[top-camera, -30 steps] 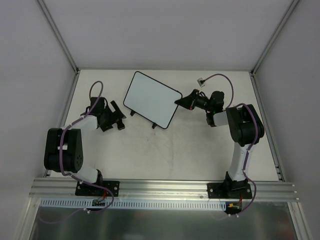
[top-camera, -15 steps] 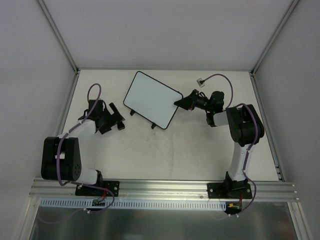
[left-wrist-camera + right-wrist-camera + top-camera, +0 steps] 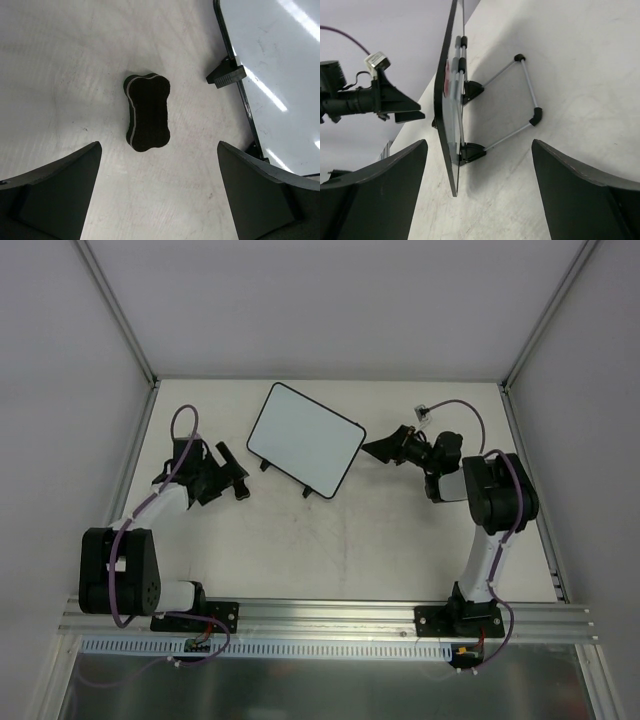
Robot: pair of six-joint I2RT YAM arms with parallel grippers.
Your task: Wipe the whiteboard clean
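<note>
Whiteboard (image 3: 305, 439): standing propped on its feet, mid-bench (image 3: 330, 540), between my two arms; face reading blank from above, no marks I can make out. Eraser (image 3: 147, 112): lying on bench just beside board's foot, untouched. L gripper (image 3: 160, 200): released, jaws wide, hovering over eraser. R gripper (image 3: 480, 195): released, empty, facing board's edge and wire stand (image 3: 512, 102). Judging: wiping either done or not needed; can't confirm.

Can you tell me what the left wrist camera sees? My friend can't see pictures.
A small black bone-shaped eraser lies flat on the white table, centered ahead of the left gripper, whose two dark fingers are spread wide and hold nothing. At the right edge is part of the whiteboard, with a black frame and two small black feet.
</note>
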